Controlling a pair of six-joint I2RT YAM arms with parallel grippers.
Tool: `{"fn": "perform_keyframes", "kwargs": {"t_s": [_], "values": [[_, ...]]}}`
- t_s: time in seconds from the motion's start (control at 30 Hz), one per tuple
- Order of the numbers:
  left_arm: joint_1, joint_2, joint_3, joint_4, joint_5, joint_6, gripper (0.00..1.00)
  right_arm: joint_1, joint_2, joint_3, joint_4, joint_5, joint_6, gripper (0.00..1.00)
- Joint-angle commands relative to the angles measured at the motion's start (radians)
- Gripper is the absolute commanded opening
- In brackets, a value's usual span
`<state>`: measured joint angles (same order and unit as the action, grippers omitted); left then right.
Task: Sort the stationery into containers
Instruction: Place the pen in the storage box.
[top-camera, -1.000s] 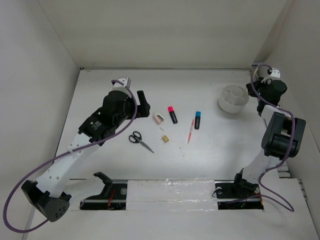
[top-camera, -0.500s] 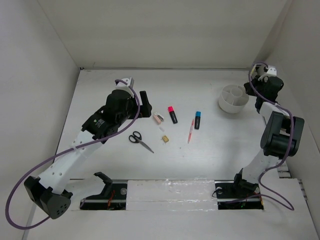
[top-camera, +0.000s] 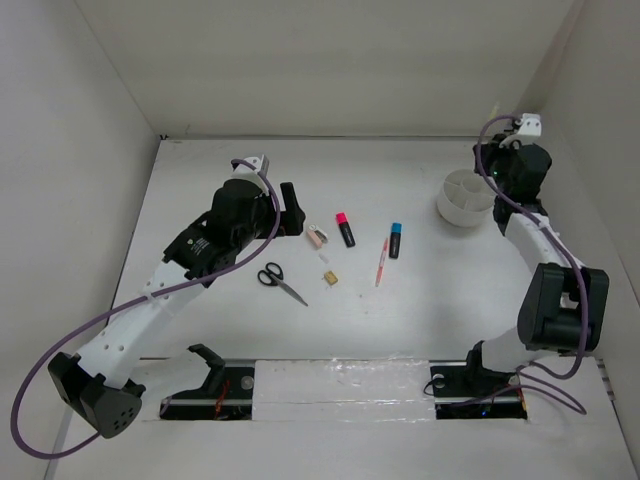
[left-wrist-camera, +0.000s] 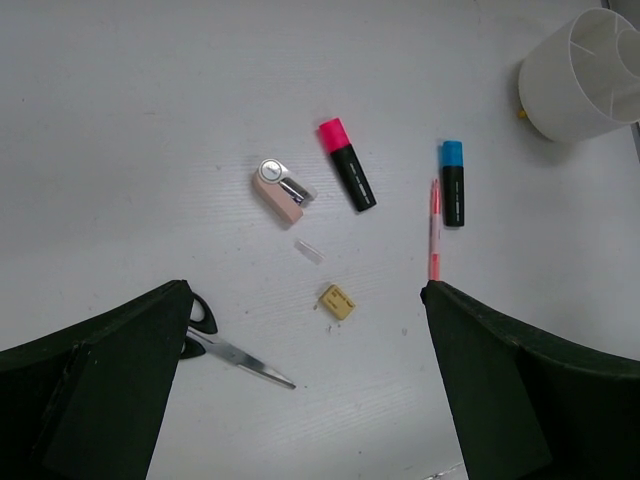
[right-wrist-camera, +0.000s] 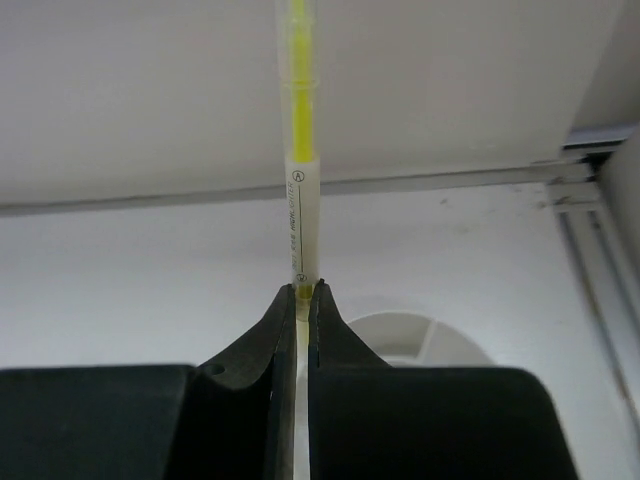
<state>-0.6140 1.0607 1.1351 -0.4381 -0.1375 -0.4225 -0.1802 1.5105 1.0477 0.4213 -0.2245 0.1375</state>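
- Step in hand, as I judge it: delivering the yellow pen (right-wrist-camera: 298, 150) to the white divided container (right-wrist-camera: 420, 335). The right end effector (right-wrist-camera: 302, 290) pinches the pen's lower part, jaws nearly closed, and the pen juts out beyond them.
- The container stands far right on the worktop (top-camera: 420, 300), with its rim just past the fingertips. The next move probably calls for centring over a compartment, then releasing.
- The left end effector (left-wrist-camera: 306, 284) hovers wide open and holds nothing. Below it lie the scissors (left-wrist-camera: 235, 350), eraser (left-wrist-camera: 278, 198), pink-capped marker (left-wrist-camera: 347, 178), blue-capped marker (left-wrist-camera: 453, 185), pink pen (left-wrist-camera: 435, 230) and tan piece (left-wrist-camera: 337, 301).
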Motion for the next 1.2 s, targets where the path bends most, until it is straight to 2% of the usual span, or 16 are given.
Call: {"fn": "perform_keyframes", "kwargs": {"t_s": [0.0,0.3,0.57,1.17], "values": [[0.000,-0.034,-0.005,0.033,0.019,0.014,1.00,0.065,-0.015,-0.051,0.007,0.025,-0.006,0.00],[0.000,-0.054,-0.014,0.061,0.075,0.014,1.00,0.128,-0.088,-0.129,-0.101,0.070,-0.051,0.00],[0.000,-0.064,-0.023,0.081,0.125,0.014,1.00,0.157,-0.099,-0.095,-0.251,0.158,-0.125,0.00],[0.000,-0.082,-0.032,0.099,0.191,0.033,1.00,0.166,-0.027,-0.038,-0.271,0.241,-0.188,0.00]]}}
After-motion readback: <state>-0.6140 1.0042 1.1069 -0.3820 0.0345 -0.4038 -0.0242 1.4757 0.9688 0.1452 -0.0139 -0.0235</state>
